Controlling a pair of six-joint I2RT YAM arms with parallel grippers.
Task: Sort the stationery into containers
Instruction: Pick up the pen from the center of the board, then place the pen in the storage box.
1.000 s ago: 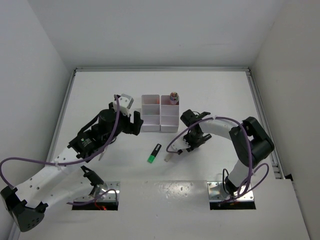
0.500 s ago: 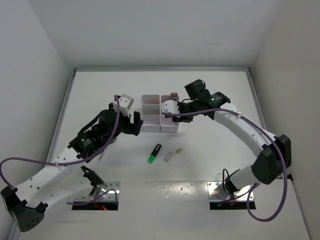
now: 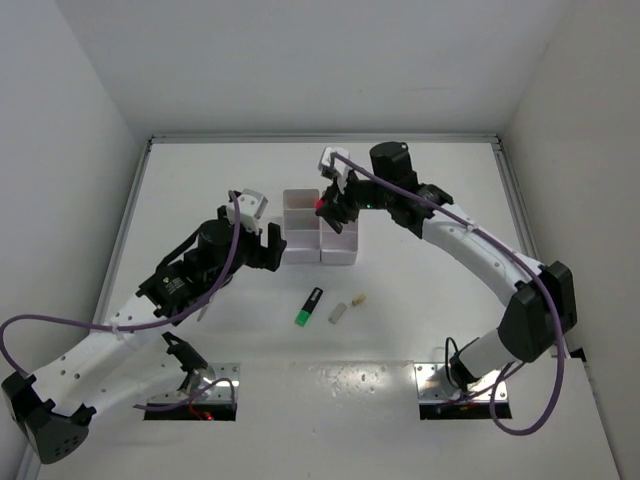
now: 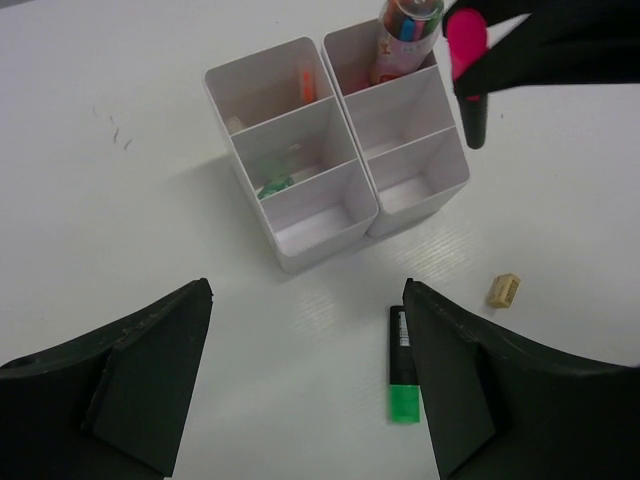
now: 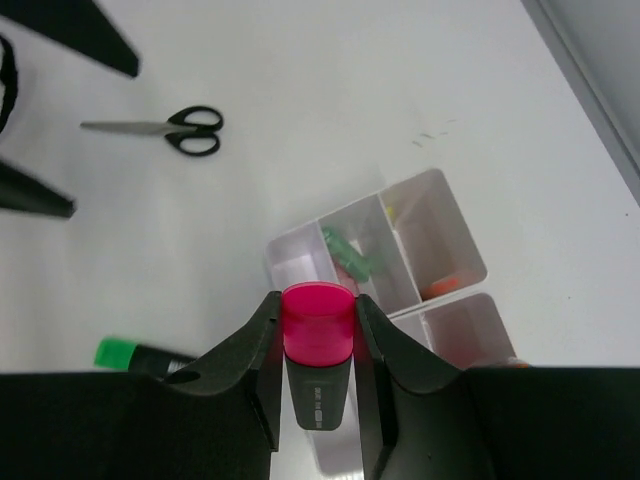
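**A:** Where is the pink highlighter [image 4: 466,38]?

**B:** The right fingers [image 5: 368,345] pinch it by its sides. It hangs upright in the air, black cap down and pink end up, over the far part of the white organiser [image 4: 330,248]. I can't tell which compartment lies under it.

**A:** And the left fingers [image 3: 270,238]?

**B:** They are spread wide with nothing between them, just left of the organiser and pointed at it.

**A:** What sits in the organiser?

**B:** The far right compartment holds a clear tube of pens [image 4: 400,35]. The far left one holds a small orange item [image 4: 307,85]. The middle left one holds something green [image 4: 275,185], too small to name. The near left, near right and middle right compartments show only white floor from the left wrist.

**A:** What lies on the desk [image 3: 430,330]?

**B:** A green highlighter [image 4: 402,365] lies flat on the near side of the organiser, its black cap pointing towards it. A grey eraser [image 3: 337,312] lies just right of the highlighter. A beige eraser [image 4: 504,290] lies a little further right of that. None of the three touch.

**A:** And the scissors?

**B:** The black-handled scissors [image 5: 170,128] lie flat on the desk, blades closed, well apart from the organiser. Only the right wrist view shows them whole.
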